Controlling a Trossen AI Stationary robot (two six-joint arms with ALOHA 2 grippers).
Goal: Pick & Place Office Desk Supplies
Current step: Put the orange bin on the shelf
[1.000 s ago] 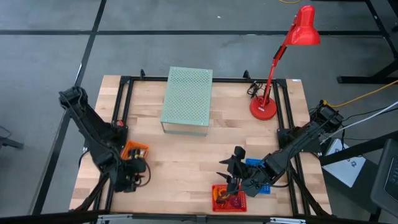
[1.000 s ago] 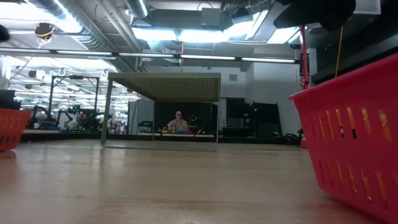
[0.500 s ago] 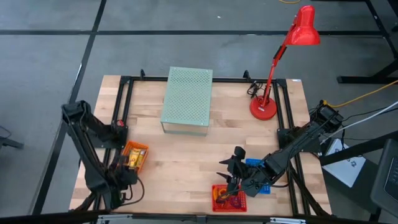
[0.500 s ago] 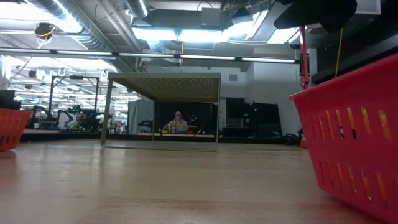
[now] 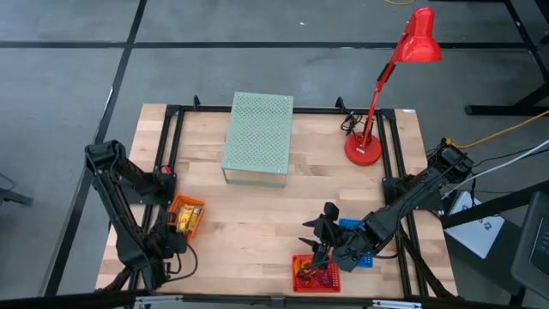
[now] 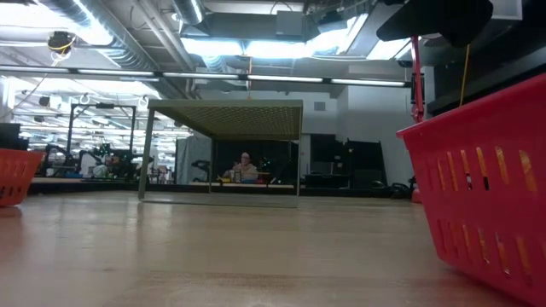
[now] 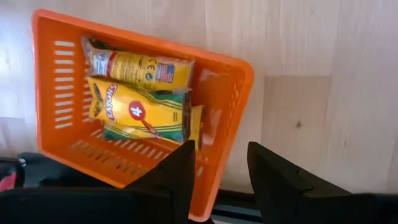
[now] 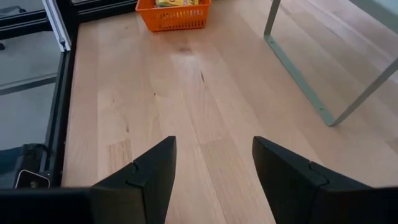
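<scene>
The small supplies lie in a red basket [image 5: 314, 274] at the table's near edge: yellow, purple and red bits in a heap, too small to sort. An orange basket [image 5: 186, 215] near the left side holds yellow crayon packs [image 7: 138, 112]. My left gripper [image 5: 171, 244] hovers by the near side of this basket, open, and the basket's corner [image 7: 231, 106] shows just beyond its fingers [image 7: 221, 174]. My right gripper [image 5: 316, 230] is open above bare wood [image 8: 214, 168], just past the far edge of the red basket. Neither holds anything.
A pale green perforated box [image 5: 257, 137] stands on thin legs at the far middle of the table. A red desk lamp [image 5: 364, 148] stands at the far right. A blue basket [image 5: 358, 254] lies under my right arm. Bare wood [image 5: 249, 223] stretches between the orange and red baskets.
My left arm has drawn back from the orange basket toward the table's near-left corner, with its elbow swinging down and outward, and then kept still. The orange basket stays where it was. My right arm has not moved.
</scene>
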